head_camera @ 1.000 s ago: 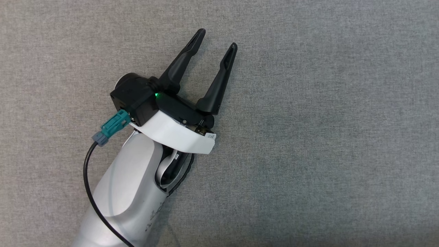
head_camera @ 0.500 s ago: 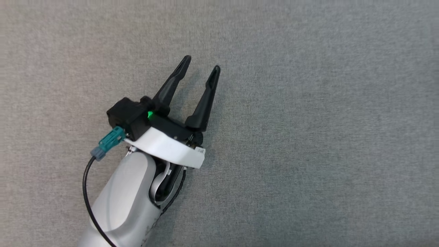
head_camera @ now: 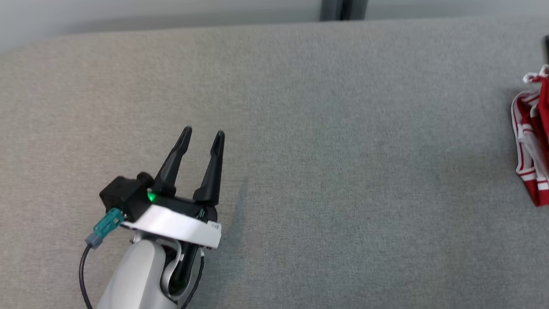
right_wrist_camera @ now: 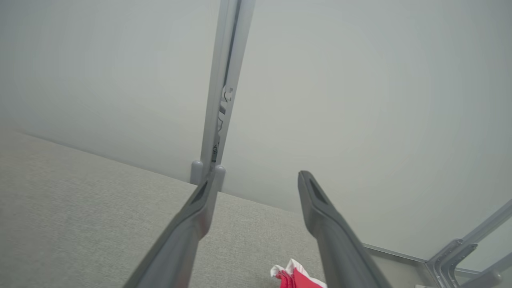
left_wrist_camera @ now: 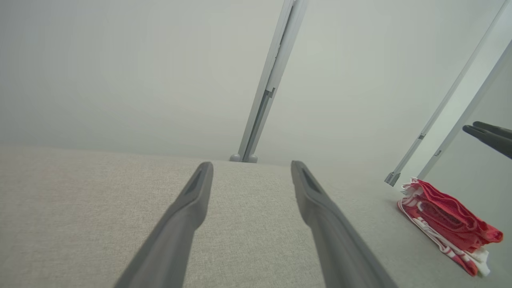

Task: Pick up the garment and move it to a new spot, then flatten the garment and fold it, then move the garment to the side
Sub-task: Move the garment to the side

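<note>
The left gripper [head_camera: 203, 132] hangs over the gray table [head_camera: 343, 128], jaws spread. The right gripper [right_wrist_camera: 258, 176] is spread too, near the red garment [head_camera: 532, 141]

Red garment [left_wrist_camera: 448, 220] on grey surface [left_wrist_camera: 80, 200]

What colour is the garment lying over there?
The garment is red with white stripes, clearest in the left wrist view.

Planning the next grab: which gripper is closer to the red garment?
The right gripper, open close by the garment; the left gripper sits far across the grey surface.
</note>
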Robot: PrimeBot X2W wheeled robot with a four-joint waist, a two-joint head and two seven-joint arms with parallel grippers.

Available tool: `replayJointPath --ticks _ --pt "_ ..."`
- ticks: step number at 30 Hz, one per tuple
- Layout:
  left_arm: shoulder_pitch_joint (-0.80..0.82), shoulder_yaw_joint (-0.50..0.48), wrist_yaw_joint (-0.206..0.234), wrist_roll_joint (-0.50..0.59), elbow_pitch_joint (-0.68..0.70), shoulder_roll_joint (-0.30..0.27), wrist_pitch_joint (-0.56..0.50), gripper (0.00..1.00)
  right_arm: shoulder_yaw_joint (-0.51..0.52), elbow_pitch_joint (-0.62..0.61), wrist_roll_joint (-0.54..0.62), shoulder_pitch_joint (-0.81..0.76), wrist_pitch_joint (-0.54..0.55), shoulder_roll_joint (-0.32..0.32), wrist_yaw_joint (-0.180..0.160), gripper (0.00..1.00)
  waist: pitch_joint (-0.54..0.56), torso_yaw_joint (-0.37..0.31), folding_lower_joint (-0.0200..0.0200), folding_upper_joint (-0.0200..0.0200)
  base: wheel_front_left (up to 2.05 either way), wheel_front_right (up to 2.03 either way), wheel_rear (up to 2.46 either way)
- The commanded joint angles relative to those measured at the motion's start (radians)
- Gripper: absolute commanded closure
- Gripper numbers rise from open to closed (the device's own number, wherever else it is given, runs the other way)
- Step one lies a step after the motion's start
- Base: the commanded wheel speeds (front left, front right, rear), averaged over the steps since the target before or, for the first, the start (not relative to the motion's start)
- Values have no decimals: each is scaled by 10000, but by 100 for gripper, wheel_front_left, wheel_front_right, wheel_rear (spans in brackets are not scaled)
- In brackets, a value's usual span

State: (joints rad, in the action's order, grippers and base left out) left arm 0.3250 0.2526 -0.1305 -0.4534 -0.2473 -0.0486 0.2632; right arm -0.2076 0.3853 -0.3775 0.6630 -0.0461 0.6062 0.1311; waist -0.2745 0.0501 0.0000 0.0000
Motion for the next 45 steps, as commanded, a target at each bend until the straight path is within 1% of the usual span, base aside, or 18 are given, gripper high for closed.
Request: replayJointPath --ticks 1,4,11,15,17,20,24,26,29,31,34,39,45 --pt "-239 -148 -2 92 11 -49 6 0 54 -154 -77 -297 -219 -321 -9 0 581 211 0 0 0 0 0" --pt "-597 -363 -2 185 20 -45 6 0 48 -442 55 -838 -603 -944 -9 0 882 368 0 0 0 0 0" --pt "-1234 -846 51 340 149 -42 6 0 430 -998 267 -2023 -1417 -2190 -9 0 1386 675 0 0 0 0 0" --pt "-1575 -1110 164 244 289 -43 6 0 672 -1160 550 -2794 -1696 -2879 -9 0 1578 778 0 0 0 0 0" --pt "-1746 -1196 193 261 329 -43 6 0 545 -1226 893 -3127 -1796 -3045 -9 0 1655 815 0 0 0 0 0" --pt "-2006 -1202 194 415 250 -46 6 0 736 -1214 983 -3671 -1942 -3619 -8 0 1815 864 0 0 0 0 0" --pt "-2268 -1221 237 453 215 -48 6 0 1018 -1248 1437 -4265 -2107 -4217 -9 0 1985 898 0 0 0 0 0" --pt "-2351 -1256 250 581 327 -46 6 0 1233 -1194 2064 -4512 -2144 -4378 -9 0 2052 896 0 0 0 0 0" --pt "-2501 -1261 249 820 420 -49 6 0 1486 -1099 2549 -4812 -2185 -4876 -8 0 2161 869 0 0 0 0 0" --pt "-2547 -1267 266 853 432 -51 6 0 1531 -1092 2643 -4872 -2197 -4939 -8 0 2185 856 0 0 0 0 0" --pt "-2623 -1317 459 931 459 -49 6 0 1577 -1101 2826 -5034 -2208 -5132 -9 0 2235 821 0 0 0 0 0" --pt "-2730 -1363 725 814 435 -48 6 0 1566 -1280 2758 -5120 -2210 -5296 -9 0 2253 769 0 0 0 0 0" --pt "-2733 -1347 778 859 361 -46 6 0 1629 -1418 2677 -5164 -2202 -5381 -9 0 2209 763 0 0 0 0 0"
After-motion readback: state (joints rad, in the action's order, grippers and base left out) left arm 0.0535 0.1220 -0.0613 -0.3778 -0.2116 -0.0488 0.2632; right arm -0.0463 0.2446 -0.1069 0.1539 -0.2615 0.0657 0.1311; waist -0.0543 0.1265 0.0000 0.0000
